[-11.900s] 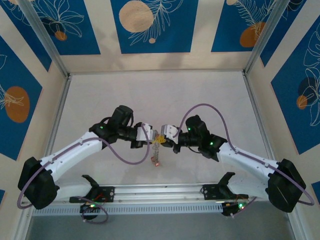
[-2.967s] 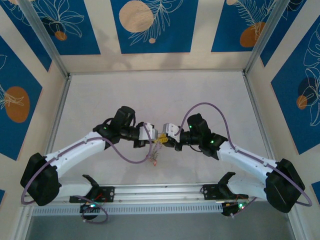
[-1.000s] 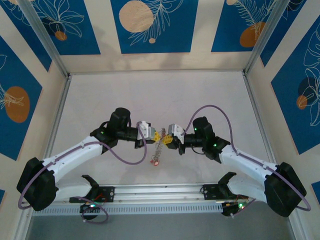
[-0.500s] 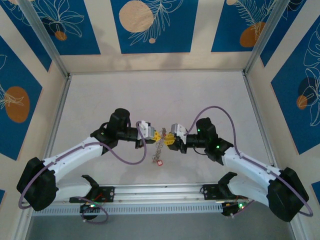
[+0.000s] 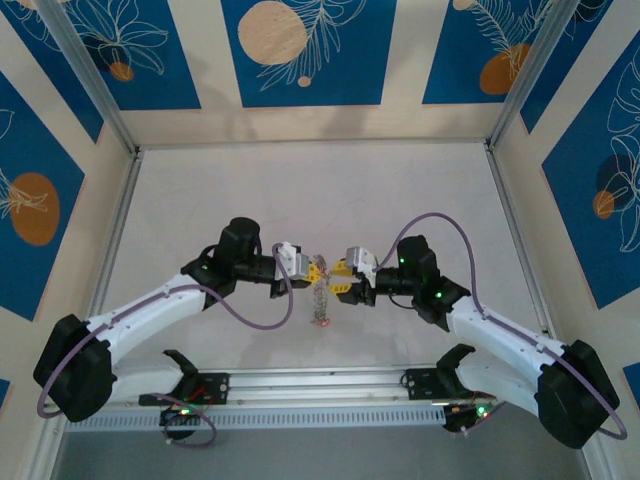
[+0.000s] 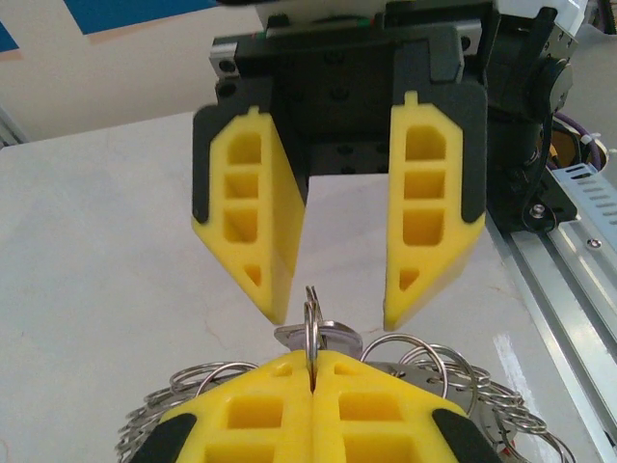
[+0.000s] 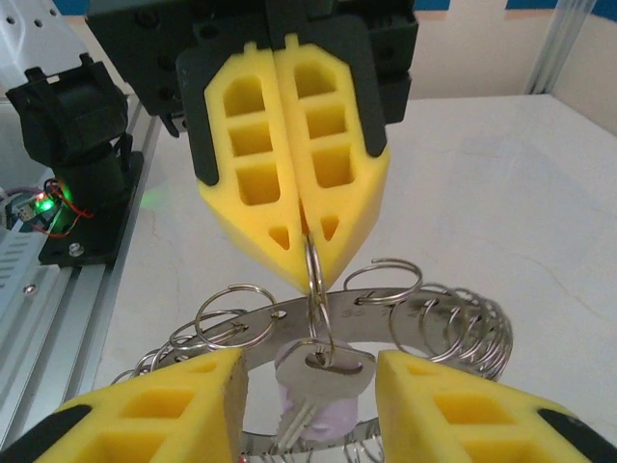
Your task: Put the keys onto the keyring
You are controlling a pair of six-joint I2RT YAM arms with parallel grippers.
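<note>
My left gripper [image 6: 313, 362] is shut on a small split ring [image 6: 311, 323], one of several hung round the keyring's flat metal band [image 7: 424, 323]. From that small ring dangles a silver key [image 7: 333, 371] with a silver head. My right gripper [image 7: 308, 386] faces the left one, open, its yellow fingers [image 6: 434, 222] on either side of the key and apart from it. In the top view both grippers meet above the table's near middle, left [image 5: 316, 268] and right [image 5: 340, 277]. The keyring [image 5: 320, 297] hangs below them, with a red key [image 5: 322, 322] at its low end.
The white table [image 5: 320, 190] stretches behind the grippers, fenced by metal posts and patterned walls. An aluminium rail [image 5: 320, 385] with the arm bases runs along the near edge. Purple cables [image 5: 250, 315] loop beside each arm.
My right gripper has opened and drawn back slightly to the right, letting go of what it held. The left gripper stays shut on the small ring, and the keyring hangs from it.
</note>
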